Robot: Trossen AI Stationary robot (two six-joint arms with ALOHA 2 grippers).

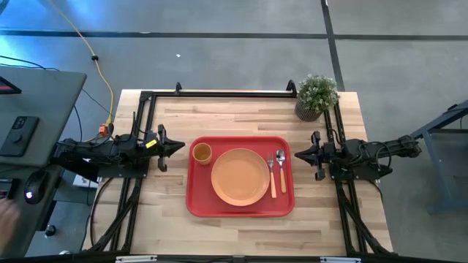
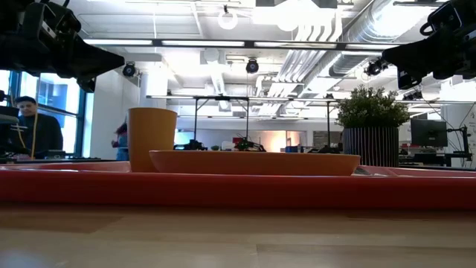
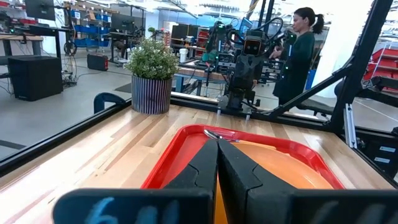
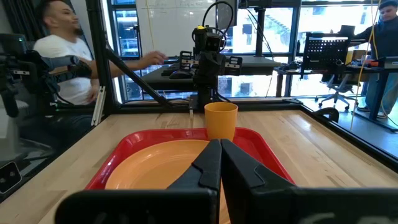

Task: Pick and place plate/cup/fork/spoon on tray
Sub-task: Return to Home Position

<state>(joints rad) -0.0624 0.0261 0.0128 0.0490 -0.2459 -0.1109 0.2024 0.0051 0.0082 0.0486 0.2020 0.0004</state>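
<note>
Everything sits on the large red rectangular tray at frame centre: the round orange plate, small orange cup, fork and spoon, both lying top-to-bottom nearer the empty, pinched-shut right gripper, left gripper likewise.

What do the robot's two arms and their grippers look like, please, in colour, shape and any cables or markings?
Both arms are dark, nearly black, jointed and slim. The left gripper has a small yellow mark just behind its fingers, and black cables bunch by the arm's base. The right gripper shows no mark, with cable loops along its arm. In the wrist views each gripper ends in two matte black, wedge-shaped fingers on a wide black bar.
</note>
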